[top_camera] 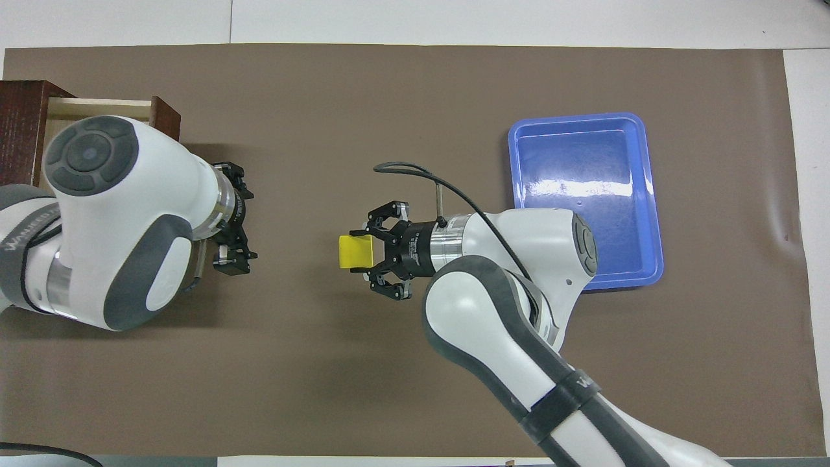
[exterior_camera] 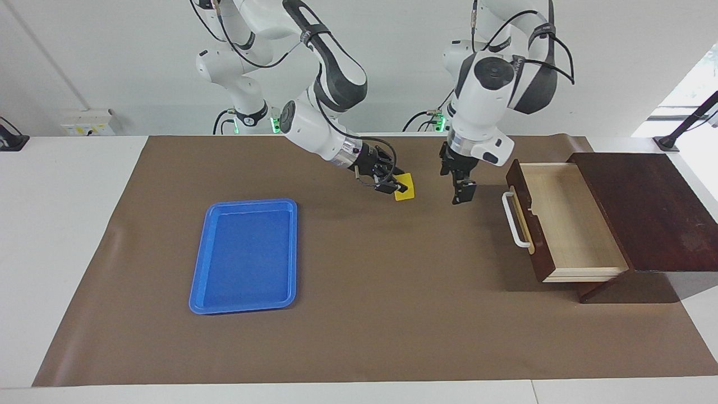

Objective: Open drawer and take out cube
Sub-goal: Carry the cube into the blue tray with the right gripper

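The small yellow cube [exterior_camera: 405,188] [top_camera: 355,251] hangs a little above the brown mat, mid-table. My right gripper [exterior_camera: 398,184] [top_camera: 364,251] is shut on it, reaching in sideways from the tray's end. My left gripper [exterior_camera: 462,189] [top_camera: 235,219] hangs open and holds nothing, above the mat just in front of the drawer's white handle [exterior_camera: 511,220]. The dark brown drawer [exterior_camera: 529,231] stands pulled out at the left arm's end, its pale interior bare. In the overhead view the left arm covers most of the drawer [top_camera: 97,107].
A blue plastic tray [exterior_camera: 245,203] [top_camera: 577,119] with nothing in it lies on the mat toward the right arm's end. The dark cabinet top [exterior_camera: 650,207] extends past the drawer at the table's edge.
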Robot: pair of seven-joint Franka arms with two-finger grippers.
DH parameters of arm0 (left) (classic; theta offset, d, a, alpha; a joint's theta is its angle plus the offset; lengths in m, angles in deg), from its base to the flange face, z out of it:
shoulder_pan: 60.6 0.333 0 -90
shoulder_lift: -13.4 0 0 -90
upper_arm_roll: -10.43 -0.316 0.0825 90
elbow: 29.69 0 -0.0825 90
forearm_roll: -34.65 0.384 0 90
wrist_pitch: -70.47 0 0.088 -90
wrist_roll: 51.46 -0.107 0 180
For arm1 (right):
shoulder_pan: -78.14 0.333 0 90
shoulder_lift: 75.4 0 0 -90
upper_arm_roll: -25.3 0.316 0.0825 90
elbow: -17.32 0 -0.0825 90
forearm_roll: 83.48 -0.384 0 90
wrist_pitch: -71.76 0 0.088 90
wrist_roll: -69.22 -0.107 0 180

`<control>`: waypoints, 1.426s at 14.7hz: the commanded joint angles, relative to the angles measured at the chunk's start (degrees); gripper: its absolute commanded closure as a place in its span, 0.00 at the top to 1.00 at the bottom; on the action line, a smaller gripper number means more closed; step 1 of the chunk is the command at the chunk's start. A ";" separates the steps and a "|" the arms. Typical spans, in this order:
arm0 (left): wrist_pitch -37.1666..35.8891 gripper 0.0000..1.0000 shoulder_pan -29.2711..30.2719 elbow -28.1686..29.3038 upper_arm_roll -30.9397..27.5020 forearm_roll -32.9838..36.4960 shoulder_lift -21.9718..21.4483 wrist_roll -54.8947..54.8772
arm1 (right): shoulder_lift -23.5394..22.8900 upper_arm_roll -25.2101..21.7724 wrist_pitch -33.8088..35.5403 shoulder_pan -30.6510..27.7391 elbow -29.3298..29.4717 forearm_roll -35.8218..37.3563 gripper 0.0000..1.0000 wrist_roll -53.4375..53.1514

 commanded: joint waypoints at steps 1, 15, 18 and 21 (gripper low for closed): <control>4.54 1.00 4.55 3.16 0.53 1.08 -0.59 -7.82 | -0.48 0.23 7.25 -6.67 1.97 2.39 0.00 -0.04; 14.84 1.00 25.21 4.48 0.53 8.64 1.96 -36.74 | -4.86 -0.04 31.72 -36.83 2.23 32.00 0.00 26.58; 15.02 1.00 26.79 4.57 0.53 8.73 1.96 -37.02 | -7.33 -0.21 29.27 -40.09 2.59 32.90 0.00 30.36; 14.76 1.00 27.77 4.40 0.62 8.73 1.96 -37.19 | -9.61 -0.12 24.26 -40.09 2.50 32.81 0.00 30.28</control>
